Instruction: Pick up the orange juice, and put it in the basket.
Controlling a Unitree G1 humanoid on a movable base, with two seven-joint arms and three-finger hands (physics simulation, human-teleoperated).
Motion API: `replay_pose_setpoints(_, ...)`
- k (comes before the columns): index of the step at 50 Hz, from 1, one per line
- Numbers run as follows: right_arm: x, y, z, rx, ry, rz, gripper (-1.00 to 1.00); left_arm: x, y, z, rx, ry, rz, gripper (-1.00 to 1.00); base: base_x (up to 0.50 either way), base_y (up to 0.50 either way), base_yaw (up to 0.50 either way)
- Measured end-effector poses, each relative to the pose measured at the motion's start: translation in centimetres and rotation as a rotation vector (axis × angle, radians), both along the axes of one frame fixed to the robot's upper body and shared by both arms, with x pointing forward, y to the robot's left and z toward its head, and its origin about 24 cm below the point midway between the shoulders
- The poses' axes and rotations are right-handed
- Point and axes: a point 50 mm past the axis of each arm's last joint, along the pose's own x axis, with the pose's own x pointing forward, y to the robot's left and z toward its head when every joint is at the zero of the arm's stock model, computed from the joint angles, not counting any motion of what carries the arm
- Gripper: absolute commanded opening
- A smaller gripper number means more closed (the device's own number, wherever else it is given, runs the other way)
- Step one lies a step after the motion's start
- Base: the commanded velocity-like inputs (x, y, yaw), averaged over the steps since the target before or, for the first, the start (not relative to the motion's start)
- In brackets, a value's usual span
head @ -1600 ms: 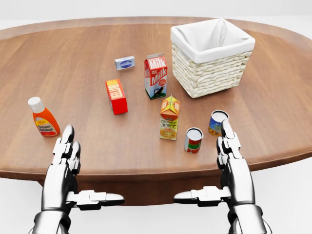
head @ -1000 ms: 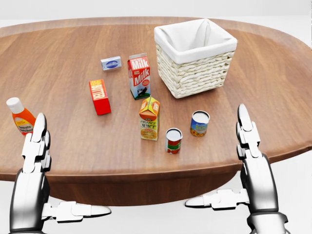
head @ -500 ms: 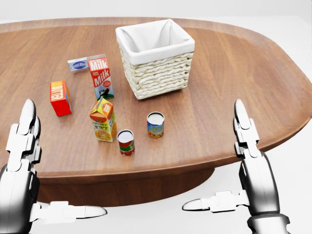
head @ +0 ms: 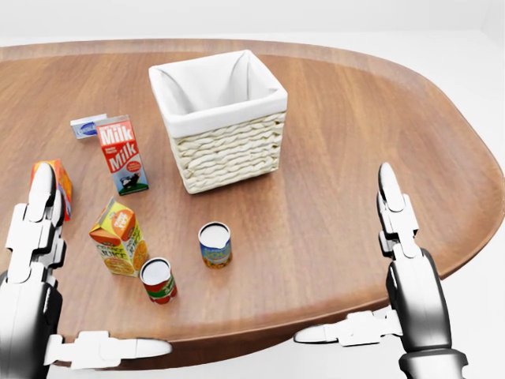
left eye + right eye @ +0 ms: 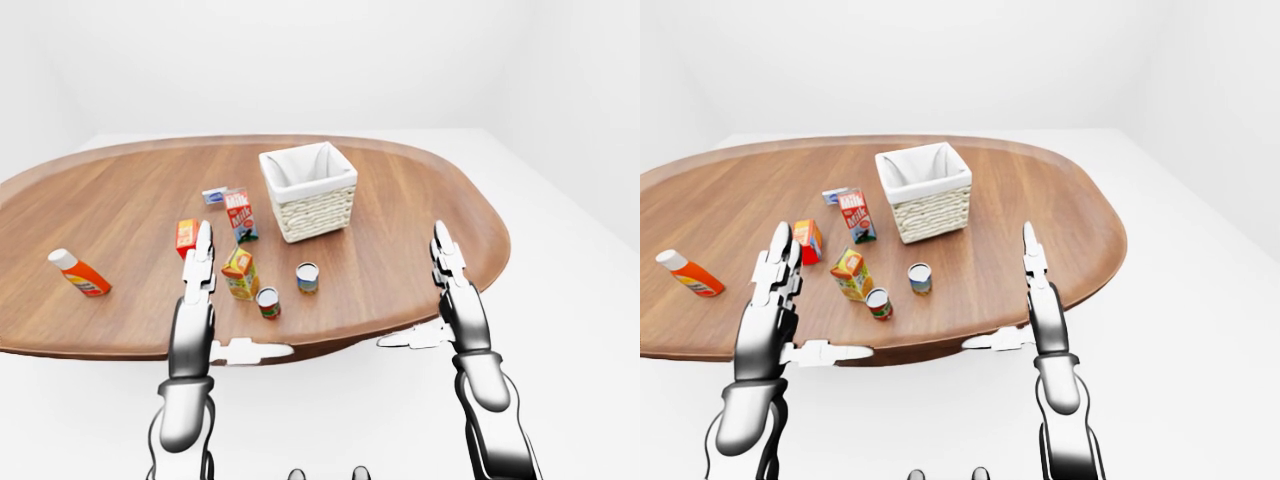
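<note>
Hovering over near edge of counter: left hand and right hand, both with fingers fully extended, thumbs out sideways, grasping nothing, touching nothing. Orange juice upright on counter, lower left of head view, just right of left hand, apart from it. Basket upright at upper centre, white-lined, nothing visible inside. Red can and blue-label can upright beside juice. Milk carton left of basket.
</note>
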Motion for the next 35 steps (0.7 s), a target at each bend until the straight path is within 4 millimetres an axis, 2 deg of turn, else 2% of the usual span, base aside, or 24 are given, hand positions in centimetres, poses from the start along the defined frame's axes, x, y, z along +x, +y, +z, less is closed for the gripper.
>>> replay_pose_setpoints(13,-0.1,0.0,0.0,-0.006,0.0,-0.008,1.0,-0.6,0.3,0.7,-0.003,-0.014,0.001,1.0,0.47,0.0,0.0)
replay_pose_setpoints(35,-0.5,-0.1,1.0,-0.005,-0.041,-0.007,1.0,-1.4,0.2,1.8,0.006,-0.038,-0.007,1.0,0.47,0.0,0.0)
